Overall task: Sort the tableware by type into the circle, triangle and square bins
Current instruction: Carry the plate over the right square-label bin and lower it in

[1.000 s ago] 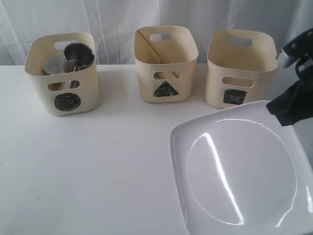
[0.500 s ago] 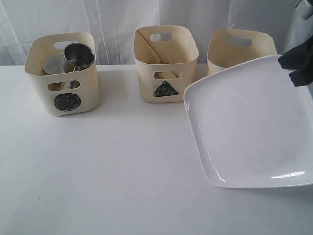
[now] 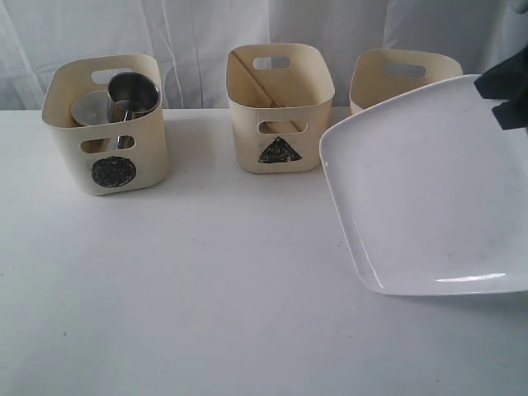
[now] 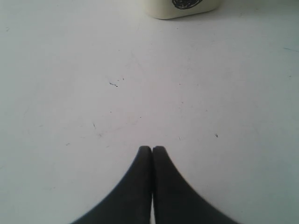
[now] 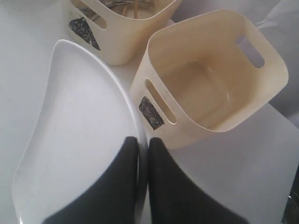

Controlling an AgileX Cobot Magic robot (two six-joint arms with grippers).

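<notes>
The large white square plate (image 3: 429, 190) hangs tilted in the air at the right, in front of the square bin (image 3: 398, 79). My right gripper (image 3: 507, 92) is shut on the plate's far right rim; the wrist view shows the rim (image 5: 142, 158) pinched between the black fingers (image 5: 168, 186), beside the empty square bin (image 5: 210, 79). The circle bin (image 3: 107, 124) holds a steel mug (image 3: 132, 92) and a bowl (image 3: 92, 109). A wooden chopstick (image 3: 252, 78) leans inside the triangle bin (image 3: 279, 107). My left gripper (image 4: 152, 149) is shut with nothing in it, over bare table.
All three cream bins stand in a row along the back of the white table (image 3: 206, 289), before a white curtain (image 3: 206, 25). The circle bin's base (image 4: 182, 7) shows at the edge of the left wrist view.
The plate has been raised higher in front of the square bin, already held and tilted before, its slant changing only a little. The left gripper is unchanged.
</notes>
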